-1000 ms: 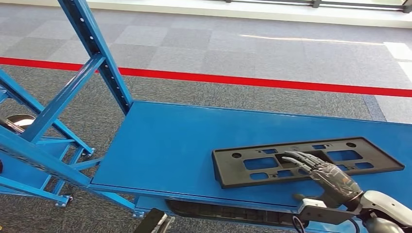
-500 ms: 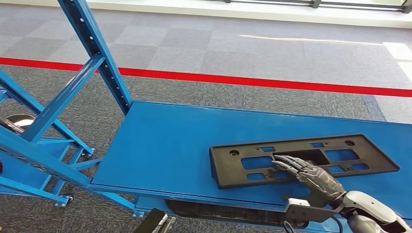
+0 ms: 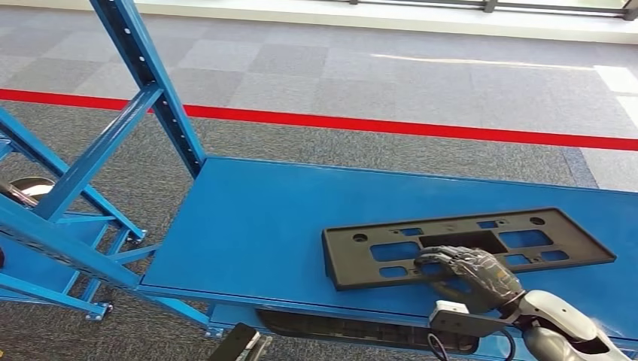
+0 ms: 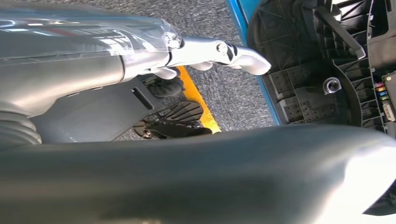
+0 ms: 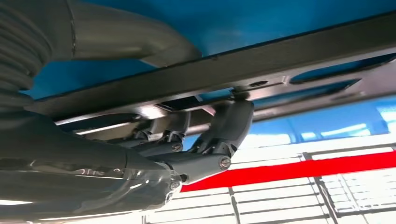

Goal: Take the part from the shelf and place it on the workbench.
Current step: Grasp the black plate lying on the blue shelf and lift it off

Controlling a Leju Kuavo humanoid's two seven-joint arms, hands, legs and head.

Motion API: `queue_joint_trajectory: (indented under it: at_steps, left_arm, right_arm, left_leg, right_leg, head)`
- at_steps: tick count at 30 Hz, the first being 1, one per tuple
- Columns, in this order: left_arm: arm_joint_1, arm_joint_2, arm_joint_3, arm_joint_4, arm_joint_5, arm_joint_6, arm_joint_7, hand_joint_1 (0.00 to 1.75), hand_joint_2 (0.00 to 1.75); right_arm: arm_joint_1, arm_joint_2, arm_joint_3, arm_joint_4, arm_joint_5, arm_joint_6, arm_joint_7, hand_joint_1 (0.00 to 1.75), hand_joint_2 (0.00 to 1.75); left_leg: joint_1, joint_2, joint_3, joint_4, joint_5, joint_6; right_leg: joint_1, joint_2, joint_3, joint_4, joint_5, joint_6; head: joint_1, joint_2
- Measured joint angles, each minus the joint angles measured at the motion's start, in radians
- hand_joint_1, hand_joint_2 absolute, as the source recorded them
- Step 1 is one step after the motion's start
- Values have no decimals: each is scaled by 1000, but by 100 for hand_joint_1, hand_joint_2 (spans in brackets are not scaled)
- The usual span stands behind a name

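The black part (image 3: 466, 247), a long flat plastic frame with rectangular cut-outs, lies flat on the blue shelf (image 3: 256, 226), toward the shelf's near edge and well along from the blue upright post (image 3: 150, 83). The right hand (image 3: 468, 274) has hooked onto the part's near long rim: its dark fingers (image 3: 440, 263) curl over the top and into the middle cut-out. From the right wrist view the fingers (image 5: 229, 126) press against the part (image 5: 280, 56) while the thumb side sits under it, so the hand looks clamped on that rim.

I'd judge this to be the grasp step, with the lift not yet made. The part is wide and held off-centre by one edge, so the next move calls for a firm squeeze and a level lift off the shelf before it is carried to the tabletop, or the far ends may droop and twist.

The left hand (image 4: 219, 51) hangs low over the carpet, holding nothing, its pale fingers loosely apart.
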Motion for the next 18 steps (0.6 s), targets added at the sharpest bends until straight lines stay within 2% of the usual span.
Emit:
queue_joint_trajectory:
  at_steps: [7,18]
  left_arm:
    - [0,0,0,0,0,0,0,0,0]
    - [2,0,0,1,-2,0,0,0,0]
  right_arm:
    - [-14,3,0,-1,2,-9,-1,175,175]
    - [-15,5,-1,-2,1,-18,-1,175,175]
  left_leg:
    - [0,0,2,0,0,0]
    - [0,0,6,0,0,0]
  right_leg:
    - [0,0,2,0,0,0]
    - [0,0,5,0,0,0]
  head:
    - [0,0]
    - [0,0]
